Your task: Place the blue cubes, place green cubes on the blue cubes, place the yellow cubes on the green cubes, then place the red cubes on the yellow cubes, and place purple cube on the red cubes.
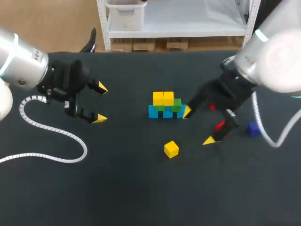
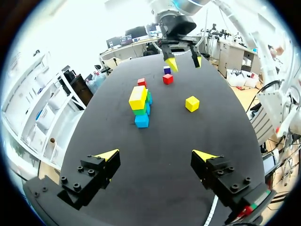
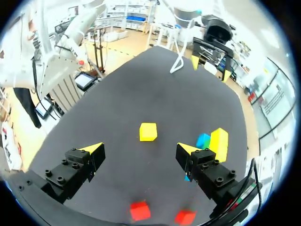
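A stack stands mid-table: blue cubes (image 1: pixel 153 112) at the bottom, green cubes (image 1: pixel 176 104) on them, two yellow cubes (image 1: pixel 163 98) on top. One loose yellow cube (image 1: pixel 171 149) lies in front of it, ahead of my right gripper (image 3: pixel 139 148) in the right wrist view. My right gripper (image 1: pixel 197 126) is open, just right of the stack, with nothing between its fingers. Two red cubes (image 1: pixel 212 107) (image 1: pixel 219 126) lie under that arm, and a purple cube (image 1: pixel 254 128) lies further right. My left gripper (image 1: pixel 99 103) hangs open and empty at the left, well apart from the stack (image 2: pixel 140 106).
A white coiled cable (image 1: pixel 56 132) lies on the black table (image 1: pixel 141 188) at the front left. The table's back edge runs just behind the stack's side of the table.
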Available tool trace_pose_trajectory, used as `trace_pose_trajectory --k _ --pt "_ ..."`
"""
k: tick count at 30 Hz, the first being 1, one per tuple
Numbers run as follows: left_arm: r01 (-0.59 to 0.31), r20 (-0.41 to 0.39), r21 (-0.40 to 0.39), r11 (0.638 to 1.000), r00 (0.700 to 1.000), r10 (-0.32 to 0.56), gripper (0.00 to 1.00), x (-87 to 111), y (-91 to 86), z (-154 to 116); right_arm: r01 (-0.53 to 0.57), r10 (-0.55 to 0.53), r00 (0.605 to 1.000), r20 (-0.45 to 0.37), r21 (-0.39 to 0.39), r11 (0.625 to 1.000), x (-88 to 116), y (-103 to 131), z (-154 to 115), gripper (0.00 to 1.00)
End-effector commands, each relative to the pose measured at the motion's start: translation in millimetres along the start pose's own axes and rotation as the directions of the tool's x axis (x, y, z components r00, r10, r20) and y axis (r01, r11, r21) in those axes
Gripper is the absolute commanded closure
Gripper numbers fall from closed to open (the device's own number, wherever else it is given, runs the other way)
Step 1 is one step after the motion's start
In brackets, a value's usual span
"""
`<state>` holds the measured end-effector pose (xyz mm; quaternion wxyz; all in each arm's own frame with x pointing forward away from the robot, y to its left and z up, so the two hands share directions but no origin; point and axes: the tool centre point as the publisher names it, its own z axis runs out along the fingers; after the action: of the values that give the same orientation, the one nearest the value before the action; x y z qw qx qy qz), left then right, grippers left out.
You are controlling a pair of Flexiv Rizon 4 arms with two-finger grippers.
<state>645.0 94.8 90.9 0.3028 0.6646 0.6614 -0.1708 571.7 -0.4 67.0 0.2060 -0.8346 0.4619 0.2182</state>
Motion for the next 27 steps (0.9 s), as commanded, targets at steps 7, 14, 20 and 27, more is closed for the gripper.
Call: trace_pose_trajectory --k 7,14,20,27 --pt "-0.002 0.003 -0.002 1.0 1.0 0.002 0.0 1.0 -0.6 0 0.063 -0.062 0.998 0.016 -0.052 0.997 -1 -21 48 0.0" --pt "-0.002 0.003 -0.002 1.0 1.0 0.002 0.0 1.0 -0.6 0 0.036 -0.035 0.999 0.023 -0.036 0.999 -5 -19 63 0.0" --pt "-0.002 0.003 -0.002 1.0 1.0 0.002 0.0 1.0 -0.6 0 -0.005 0.005 1.0 0.021 -0.028 1.0 -5 -13 70 0.0" --pt "-0.002 0.003 -0.002 1.0 1.0 0.002 0.0 1.0 -0.6 0 -0.032 0.032 0.999 0.015 -0.039 0.999 -1 -7 75 0.0"
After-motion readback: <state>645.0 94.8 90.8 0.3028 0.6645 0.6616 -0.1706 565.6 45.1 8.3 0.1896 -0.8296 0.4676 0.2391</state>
